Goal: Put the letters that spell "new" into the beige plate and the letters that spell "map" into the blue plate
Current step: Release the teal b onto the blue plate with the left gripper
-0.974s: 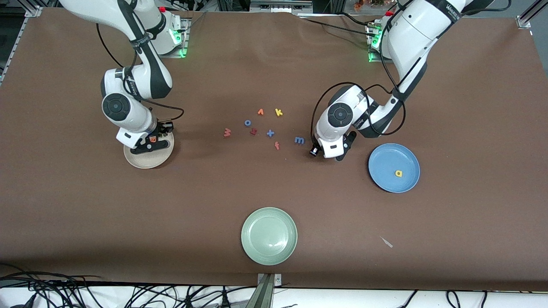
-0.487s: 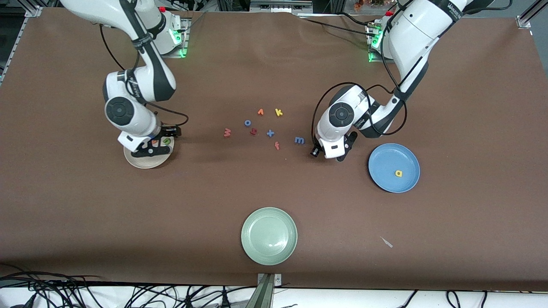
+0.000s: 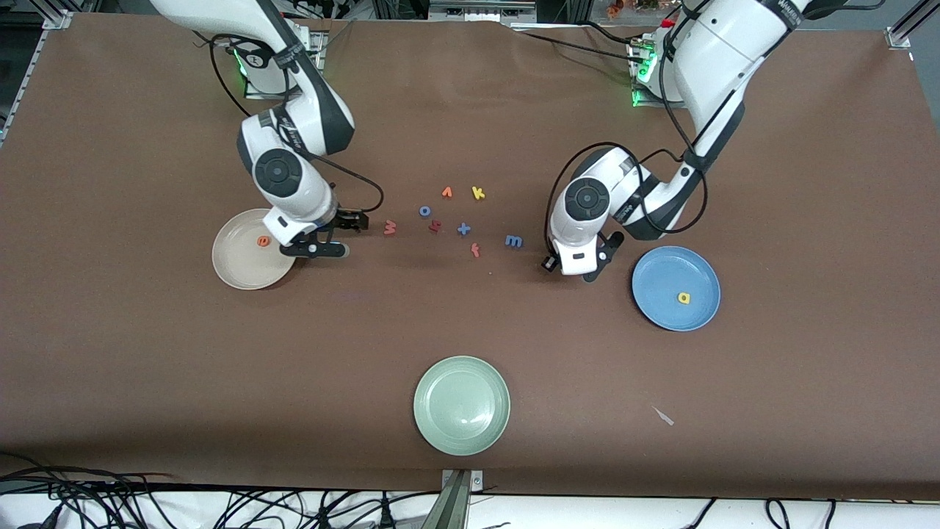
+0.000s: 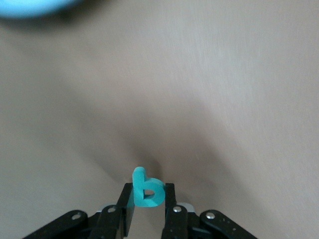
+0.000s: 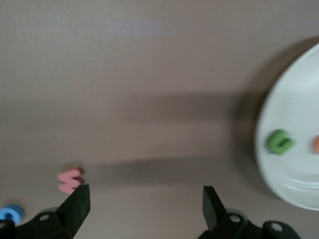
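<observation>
teal p (image 4: pixel 146 191) is clamped in left gripper (image 3: pixel 587 270), mid-right of frame beside blue plate (image 3: pixel 653 275); right gripper (image 3: pixel 323 239), jaws apart, is seen mid-left betw. beige plate (image 3: pixel 231 268) & pink w (image 3: pixel 390 228).

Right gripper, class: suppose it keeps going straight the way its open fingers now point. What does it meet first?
The right gripper is open over bare table beside the beige plate. It points down, so it would likely meet the brown table first; the pinkish-red "w" lies just outside one finger, though depth is unclear.
</observation>
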You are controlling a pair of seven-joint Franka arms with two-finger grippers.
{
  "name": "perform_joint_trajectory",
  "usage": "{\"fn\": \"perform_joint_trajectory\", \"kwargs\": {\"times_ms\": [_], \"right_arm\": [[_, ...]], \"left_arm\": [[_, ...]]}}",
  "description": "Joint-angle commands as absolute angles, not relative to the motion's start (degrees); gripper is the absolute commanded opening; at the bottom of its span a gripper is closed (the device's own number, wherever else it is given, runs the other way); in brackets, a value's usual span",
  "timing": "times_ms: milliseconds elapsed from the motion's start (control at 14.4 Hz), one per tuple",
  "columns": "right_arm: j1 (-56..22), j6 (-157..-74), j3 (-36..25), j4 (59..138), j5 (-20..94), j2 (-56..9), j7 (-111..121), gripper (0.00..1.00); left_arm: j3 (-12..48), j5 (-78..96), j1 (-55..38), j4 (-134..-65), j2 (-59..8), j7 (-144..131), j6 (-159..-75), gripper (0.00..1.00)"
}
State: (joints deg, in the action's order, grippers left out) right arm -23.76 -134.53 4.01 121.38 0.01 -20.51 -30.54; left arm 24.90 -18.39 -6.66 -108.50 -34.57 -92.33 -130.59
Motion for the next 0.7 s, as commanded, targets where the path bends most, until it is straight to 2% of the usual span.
{"fn": "perform_joint_trajectory", "kwargs": {"times_ms": [0,626], "right_arm": [[-27.2,-137.1,4.4,119.1,1.0,-24.5,-36.0,1.0],[-31.8,-141.9,4.4,118.0,1.1,-29.4,-40.3,0.99]], "left_arm": [[25.0,-20.0,-2.7,-108.5,-30.9,-82.4,-125.4,0.09],[25.0,-20.0,7.2,-108.1,-29.4,-56.5,-124.5,0.11]]}}
